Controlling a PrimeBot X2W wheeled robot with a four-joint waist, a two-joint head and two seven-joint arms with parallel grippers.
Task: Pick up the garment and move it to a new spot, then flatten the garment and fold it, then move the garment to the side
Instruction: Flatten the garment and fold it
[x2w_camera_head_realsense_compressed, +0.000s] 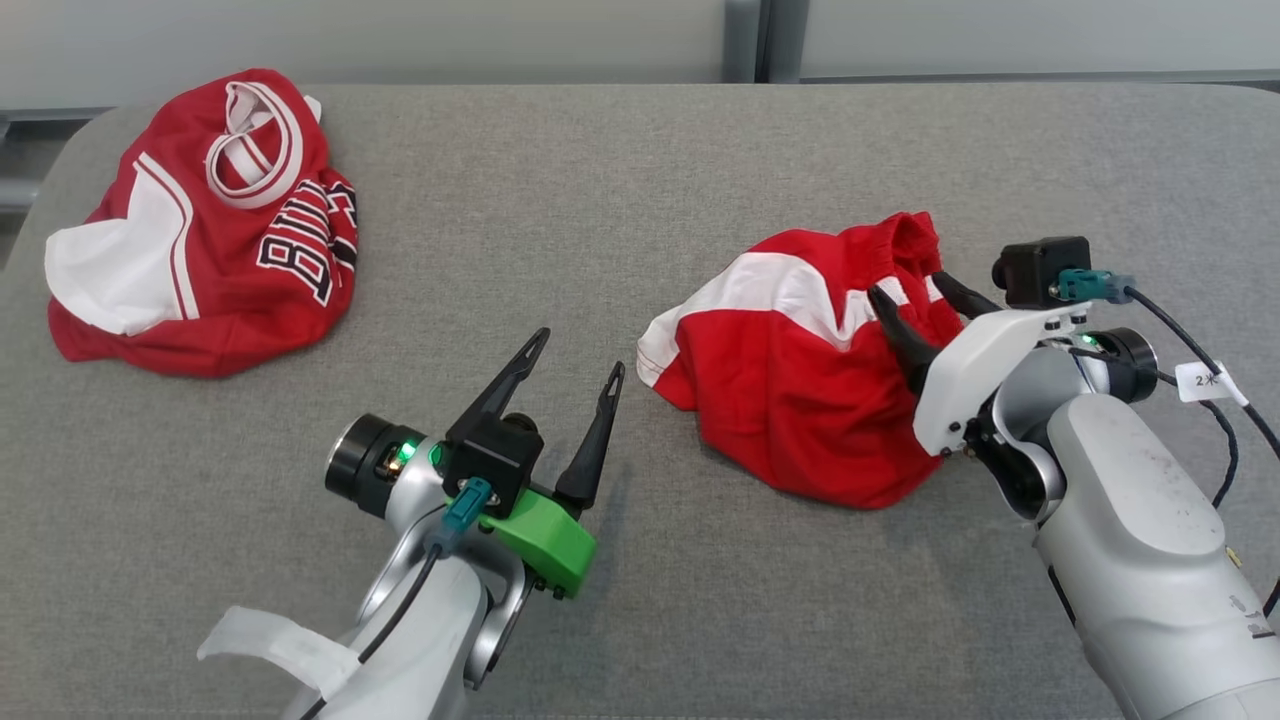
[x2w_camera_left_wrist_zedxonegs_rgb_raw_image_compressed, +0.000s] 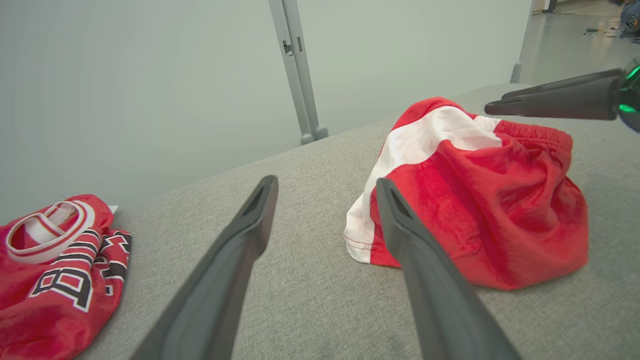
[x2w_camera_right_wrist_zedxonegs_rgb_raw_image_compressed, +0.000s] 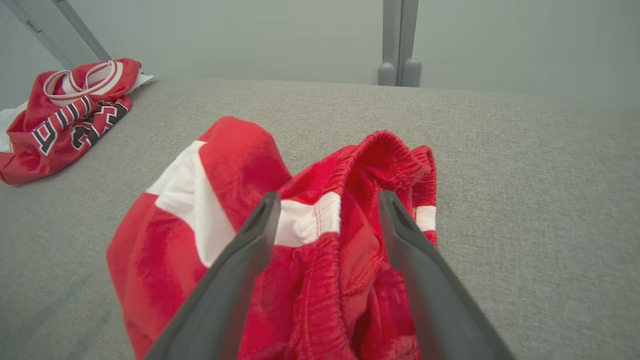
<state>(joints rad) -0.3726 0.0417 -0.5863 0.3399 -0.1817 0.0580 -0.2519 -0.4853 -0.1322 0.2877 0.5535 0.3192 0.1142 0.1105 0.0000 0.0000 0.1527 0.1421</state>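
A crumpled pair of red shorts (x2w_camera_head_realsense_compressed: 790, 390) with a white stripe and an elastic waistband lies right of centre on the grey padded table (x2w_camera_head_realsense_compressed: 600, 180). My right gripper (x2w_camera_head_realsense_compressed: 908, 285) is open, and its fingers straddle the bunched waistband (x2w_camera_right_wrist_zedxonegs_rgb_raw_image_compressed: 380, 150) at the shorts' right side. In the right wrist view, red and white cloth (x2w_camera_right_wrist_zedxonegs_rgb_raw_image_compressed: 240, 165) sits between and under the gripper (x2w_camera_right_wrist_zedxonegs_rgb_raw_image_compressed: 328, 197). My left gripper (x2w_camera_head_realsense_compressed: 580, 350) is open, holds nothing, and hovers over bare table just left of the shorts (x2w_camera_left_wrist_zedxonegs_rgb_raw_image_compressed: 480, 200). The left wrist view shows its fingers apart around the gripper point (x2w_camera_left_wrist_zedxonegs_rgb_raw_image_compressed: 326, 181).
A second garment, a red jersey (x2w_camera_head_realsense_compressed: 200, 230) with white panels and dark lettering, lies heaped at the table's far left corner (x2w_camera_left_wrist_zedxonegs_rgb_raw_image_compressed: 55, 270) (x2w_camera_right_wrist_zedxonegs_rgb_raw_image_compressed: 65, 110). A pale wall with a grey post (x2w_camera_left_wrist_zedxonegs_rgb_raw_image_compressed: 300, 75) stands behind the table. Bare grey surface spreads between the two garments and along the front.
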